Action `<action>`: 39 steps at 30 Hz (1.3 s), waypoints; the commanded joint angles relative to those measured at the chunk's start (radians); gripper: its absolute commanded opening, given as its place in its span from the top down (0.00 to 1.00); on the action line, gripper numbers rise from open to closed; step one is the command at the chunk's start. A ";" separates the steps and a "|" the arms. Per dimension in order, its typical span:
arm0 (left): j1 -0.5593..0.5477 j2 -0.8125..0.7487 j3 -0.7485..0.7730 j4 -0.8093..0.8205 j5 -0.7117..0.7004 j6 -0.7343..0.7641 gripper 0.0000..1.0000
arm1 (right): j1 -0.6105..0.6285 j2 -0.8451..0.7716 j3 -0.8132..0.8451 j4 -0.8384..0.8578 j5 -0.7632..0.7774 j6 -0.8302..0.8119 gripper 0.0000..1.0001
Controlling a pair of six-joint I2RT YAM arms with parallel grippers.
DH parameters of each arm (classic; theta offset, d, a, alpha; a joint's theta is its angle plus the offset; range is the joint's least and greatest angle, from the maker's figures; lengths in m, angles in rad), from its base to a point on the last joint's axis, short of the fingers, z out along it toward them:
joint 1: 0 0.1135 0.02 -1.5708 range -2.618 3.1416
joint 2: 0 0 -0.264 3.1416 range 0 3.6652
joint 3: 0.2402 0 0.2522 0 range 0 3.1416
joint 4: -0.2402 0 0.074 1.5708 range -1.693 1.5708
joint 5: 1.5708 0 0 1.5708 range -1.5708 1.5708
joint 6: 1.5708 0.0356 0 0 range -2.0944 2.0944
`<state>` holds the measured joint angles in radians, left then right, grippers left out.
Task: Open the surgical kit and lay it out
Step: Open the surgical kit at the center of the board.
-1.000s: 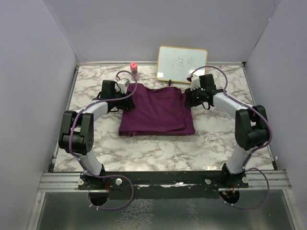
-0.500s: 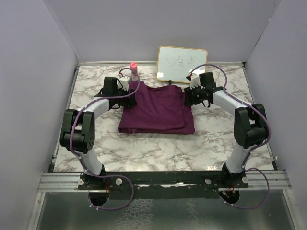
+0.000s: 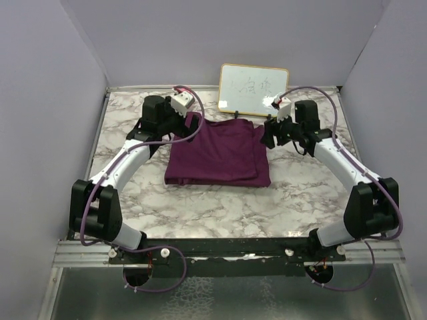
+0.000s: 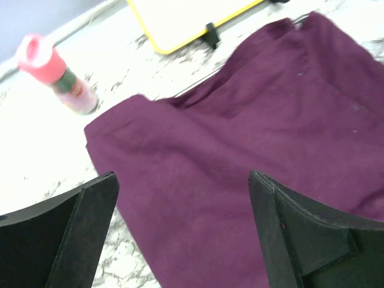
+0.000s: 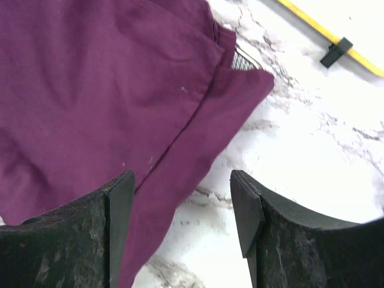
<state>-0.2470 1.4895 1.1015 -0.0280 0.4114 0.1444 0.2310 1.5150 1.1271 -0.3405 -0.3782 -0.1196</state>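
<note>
At mid-tabletop (image 3: 220, 207) lies one folded purple cloth wrap (image 3: 219, 155). Two released claws, left claw (image 4: 183, 201) and right claw (image 5: 183, 180), hang over its far corners. Both wrist views show the mesh tray (image 5: 241, 59) corner; only the left, one pink-capped bottle (image 4: 57, 75). One whiteboard (image 3: 253, 89) stands farthest.

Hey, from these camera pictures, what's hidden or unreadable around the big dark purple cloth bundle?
Kit contents: the dark purple cloth wrap covers them in every view; only a corner of the silver wire-mesh tray peeks out, both wrist views.
Writing on the framed whiteboard: too small in the top view, cut off by the edge in both wrist views.
Label of the pink-capped bottle: blurred in the left wrist view.
</note>
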 commanded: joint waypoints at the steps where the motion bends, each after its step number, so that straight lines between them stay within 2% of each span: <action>1: -0.086 -0.018 0.057 -0.110 0.081 0.132 0.08 | -0.038 -0.093 -0.081 0.019 -0.037 -0.028 0.34; 5: -0.200 0.012 0.098 -0.213 0.184 0.201 0.08 | -0.151 -0.129 -0.121 0.047 -0.077 0.011 0.32; 8: -0.293 0.052 0.118 -0.251 0.209 0.230 0.10 | -0.222 -0.120 -0.129 0.054 -0.108 0.036 0.32; 14: -0.444 0.155 0.170 -0.272 0.210 0.269 0.16 | -0.239 -0.108 -0.132 0.058 -0.111 0.037 0.32; 22: -0.532 0.296 0.245 -0.280 0.175 0.256 0.26 | -0.249 -0.113 -0.146 0.069 -0.113 0.029 0.32; 25: -0.539 0.329 0.282 -0.286 0.180 0.248 0.39 | -0.251 -0.109 -0.147 0.070 -0.123 0.029 0.32; 28: -0.545 0.355 0.304 -0.297 0.193 0.242 0.44 | -0.252 -0.102 -0.144 0.068 -0.128 0.028 0.32; 30: -0.550 0.364 0.309 -0.302 0.206 0.238 0.44 | -0.252 -0.098 -0.142 0.066 -0.131 0.027 0.32; 39: -0.561 0.365 0.306 -0.313 0.293 0.221 0.32 | -0.254 -0.092 -0.144 0.064 -0.143 0.026 0.32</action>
<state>-0.7998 1.8549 1.3849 -0.3275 0.6128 0.3748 -0.0151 1.4120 0.9890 -0.3050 -0.4889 -0.0914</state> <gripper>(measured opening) 0.659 0.679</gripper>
